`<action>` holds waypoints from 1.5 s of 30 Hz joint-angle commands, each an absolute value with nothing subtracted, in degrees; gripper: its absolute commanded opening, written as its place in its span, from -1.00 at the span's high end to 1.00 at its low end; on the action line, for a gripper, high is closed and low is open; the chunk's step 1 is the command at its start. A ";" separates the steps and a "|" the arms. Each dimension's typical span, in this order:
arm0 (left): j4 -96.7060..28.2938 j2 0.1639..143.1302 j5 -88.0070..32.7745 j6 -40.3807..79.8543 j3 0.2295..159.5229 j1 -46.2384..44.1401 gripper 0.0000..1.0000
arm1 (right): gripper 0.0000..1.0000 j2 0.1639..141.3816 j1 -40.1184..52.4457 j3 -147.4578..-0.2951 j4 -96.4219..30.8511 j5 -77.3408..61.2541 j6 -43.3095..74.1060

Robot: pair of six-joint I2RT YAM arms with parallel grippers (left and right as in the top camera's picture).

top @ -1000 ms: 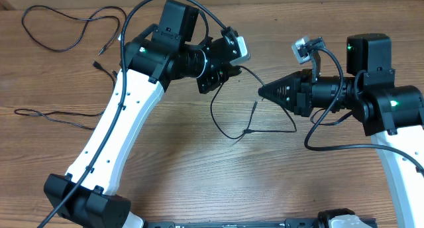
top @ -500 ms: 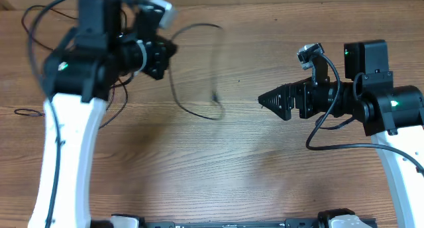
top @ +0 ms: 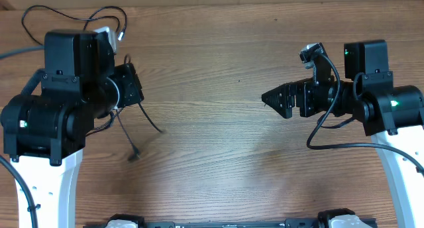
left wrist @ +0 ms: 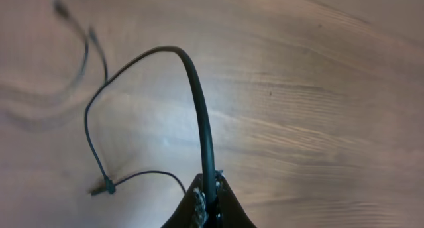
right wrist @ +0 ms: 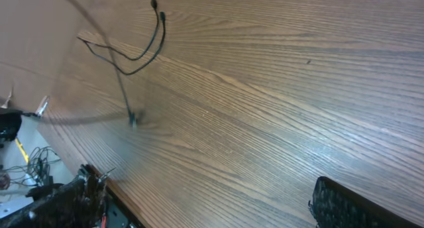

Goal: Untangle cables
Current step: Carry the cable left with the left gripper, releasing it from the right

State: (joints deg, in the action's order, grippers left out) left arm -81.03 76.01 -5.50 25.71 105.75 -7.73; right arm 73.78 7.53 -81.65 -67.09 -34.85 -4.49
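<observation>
In the left wrist view my left gripper [left wrist: 209,200] is shut on a black cable [left wrist: 199,102]. That cable arches up from the jaws, curves down to the left and ends in a small plug [left wrist: 105,186] above the wood. From overhead, the left gripper [top: 134,89] is at the table's left side, and the held cable [top: 131,143] hangs down to a plug in the air above the table. A second thin cable [top: 79,18] lies looped at the far left corner. My right gripper [top: 270,99] is open and holds nothing, with its fingers [right wrist: 341,203] far apart.
The wooden table [top: 218,162] stretches between the two arms. The right wrist view shows the table's edge [right wrist: 99,168] and cable ends [right wrist: 158,29] lying far off. The right arm's own thick black cable [top: 331,145] loops under it.
The left arm has swung from the table's middle to the far left, dragging the cable with it. The right gripper has opened, let the cable go and drawn back slightly.
</observation>
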 commanded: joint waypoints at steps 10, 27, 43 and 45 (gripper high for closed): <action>-92.79 74.17 -4.25 55.51 106.87 -7.51 0.92 | -1.00 75.00 7.42 -82.54 -67.02 -33.04 -4.58; -96.79 73.28 6.52 57.74 106.08 2.68 0.91 | -1.00 75.79 7.42 -82.54 -67.00 -33.06 -4.58; -92.99 73.38 1.69 50.41 93.17 21.74 0.91 | -1.00 75.79 7.42 -82.54 -67.64 -33.06 -4.58; -89.56 73.38 -1.65 48.10 89.52 24.27 0.91 | -1.00 75.79 7.42 -82.54 -67.72 -33.06 -4.58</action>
